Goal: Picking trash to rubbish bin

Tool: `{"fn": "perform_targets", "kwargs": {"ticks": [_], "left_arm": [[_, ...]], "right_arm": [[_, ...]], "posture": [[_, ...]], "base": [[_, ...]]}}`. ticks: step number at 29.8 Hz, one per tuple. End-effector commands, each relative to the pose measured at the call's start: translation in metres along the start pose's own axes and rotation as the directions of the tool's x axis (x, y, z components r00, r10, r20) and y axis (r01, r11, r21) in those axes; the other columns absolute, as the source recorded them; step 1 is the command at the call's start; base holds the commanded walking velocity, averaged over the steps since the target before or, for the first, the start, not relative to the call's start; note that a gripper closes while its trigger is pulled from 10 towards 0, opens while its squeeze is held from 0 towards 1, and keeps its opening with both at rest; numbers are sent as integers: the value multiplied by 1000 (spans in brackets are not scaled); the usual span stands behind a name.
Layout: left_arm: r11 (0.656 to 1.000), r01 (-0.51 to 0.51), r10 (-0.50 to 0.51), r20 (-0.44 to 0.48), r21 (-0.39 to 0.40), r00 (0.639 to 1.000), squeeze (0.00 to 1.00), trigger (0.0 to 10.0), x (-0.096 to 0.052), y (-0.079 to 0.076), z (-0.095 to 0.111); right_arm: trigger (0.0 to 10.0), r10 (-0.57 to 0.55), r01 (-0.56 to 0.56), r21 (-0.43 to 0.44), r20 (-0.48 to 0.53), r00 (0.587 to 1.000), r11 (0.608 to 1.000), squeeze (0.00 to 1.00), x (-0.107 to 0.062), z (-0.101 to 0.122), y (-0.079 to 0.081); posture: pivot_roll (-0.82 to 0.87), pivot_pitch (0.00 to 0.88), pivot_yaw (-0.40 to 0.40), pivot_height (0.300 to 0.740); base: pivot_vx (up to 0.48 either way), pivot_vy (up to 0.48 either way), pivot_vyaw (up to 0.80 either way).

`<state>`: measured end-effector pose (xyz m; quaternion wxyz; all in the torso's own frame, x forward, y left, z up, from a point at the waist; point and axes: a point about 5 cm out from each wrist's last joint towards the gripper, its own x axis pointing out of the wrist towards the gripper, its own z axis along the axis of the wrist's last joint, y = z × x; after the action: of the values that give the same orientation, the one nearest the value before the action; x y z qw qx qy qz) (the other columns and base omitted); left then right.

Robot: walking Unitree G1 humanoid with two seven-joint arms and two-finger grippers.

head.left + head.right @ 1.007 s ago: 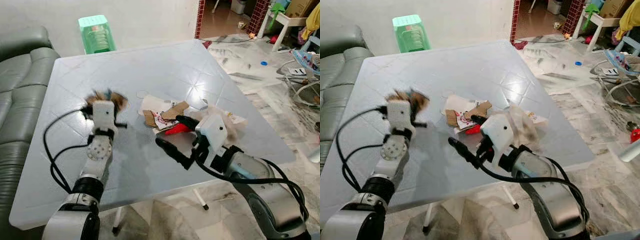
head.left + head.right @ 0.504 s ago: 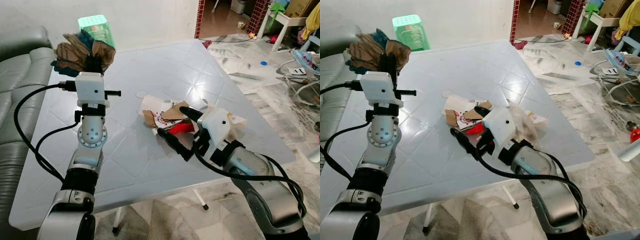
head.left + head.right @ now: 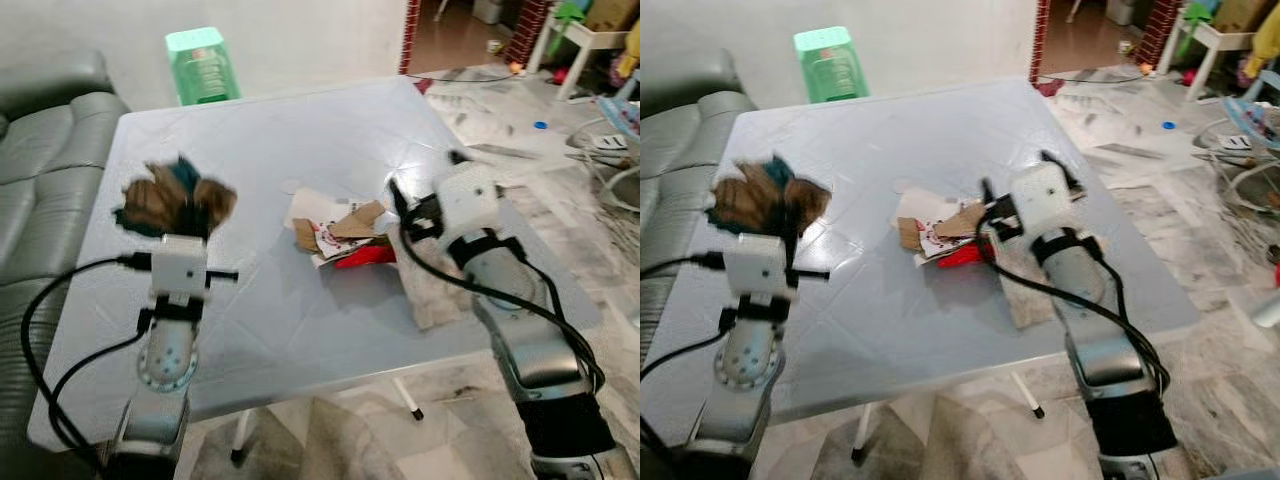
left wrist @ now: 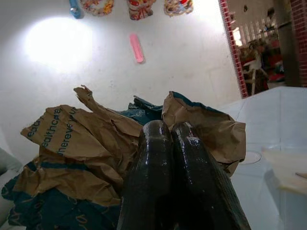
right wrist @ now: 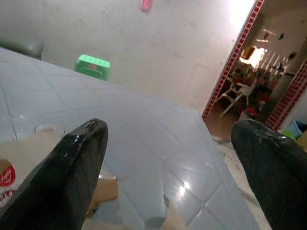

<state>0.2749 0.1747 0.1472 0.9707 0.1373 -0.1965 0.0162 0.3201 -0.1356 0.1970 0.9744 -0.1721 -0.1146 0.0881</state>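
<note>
Grey-white tabletop (image 3: 260, 310), moulded with a shallow diamond pattern and glossy under the room light, occupies the centre of both eye views; a grey sofa (image 3: 40, 150) is seen at the left edge and a green plastic stool (image 3: 203, 64) at the top.

The left gripper (image 4: 175, 158) is seen with its two black fingers pressed together, clamped on a wad of crumpled brown paper (image 3: 175, 203). In the left eye view the wad is held raised at centre left, above the table's left half. The paper is creased, matt kraft stock with dark teal printing and torn, curling edges.

The right gripper (image 5: 175, 158) is held with its fingers wide apart and nothing between them. In the eye views it is located right of centre, raised above the table and beside the remaining litter.

Progress is judged as early. One piece is gripped but not yet binned; no bin is identified. Left on the table, near centre, is a trash pile (image 3: 335, 232): flat cardboard scraps, white printed paper and a red wrapper (image 3: 365, 255), overlapping loosely. A pale, limp sheet (image 3: 435, 290) lies below the right arm, near the table's front edge. These items are judged light and thin, so pinching at an edge is likely required.
</note>
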Motion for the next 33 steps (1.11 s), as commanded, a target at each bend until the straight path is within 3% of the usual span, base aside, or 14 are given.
{"fn": "perform_targets", "kwargs": {"ticks": [1,7,10,16,22,23,25,26,33], "left_arm": [[999,42,-42,-7,-29,999,0,0,-4,-4,6],[981,157,-162,-36,-112,986,0,0,-12,-13,9],[972,207,-213,-40,-112,976,0,0,-11,-12,12],[968,219,-227,-48,-125,973,0,0,-3,-10,17],[964,225,-235,-60,-141,970,0,0,-4,-12,18],[964,225,-235,-62,-142,970,0,0,-5,-12,18],[964,225,-236,-63,-143,970,0,0,-5,-12,18],[964,224,-235,-67,-143,970,0,0,-5,-12,17],[965,218,-230,-70,-143,971,0,0,-2,-11,17]], "right_arm": [[10000,-18,19,1,-73,997,1000,0,-3,-15,1],[10000,-20,28,39,-195,981,999,0,-2,-34,5],[10000,22,-1,66,-323,946,998,0,-5,-52,11],[10000,89,-33,126,-473,877,992,0,-14,-84,21],[10000,89,7,171,-549,831,985,0,-18,-100,20],[4157,88,17,179,-564,821,984,0,-20,-104,20],[4157,88,24,185,-573,815,983,0,-20,-106,19],[0,93,42,211,-592,801,977,0,-23,-110,20],[0,112,52,250,-600,792,967,0,-26,-114,23]], "posture": [[21,51,63,740],[30,51,79,740],[35,51,89,740],[41,43,88,740],[52,38,81,740],[53,38,80,740],[53,38,80,740],[52,37,79,740],[44,37,78,740]], "base": [[0,0,0],[0,0,0],[0,0,0],[0,0,0],[0,0,0],[0,0,0],[0,0,0],[0,0,0],[0,0,0]]}}
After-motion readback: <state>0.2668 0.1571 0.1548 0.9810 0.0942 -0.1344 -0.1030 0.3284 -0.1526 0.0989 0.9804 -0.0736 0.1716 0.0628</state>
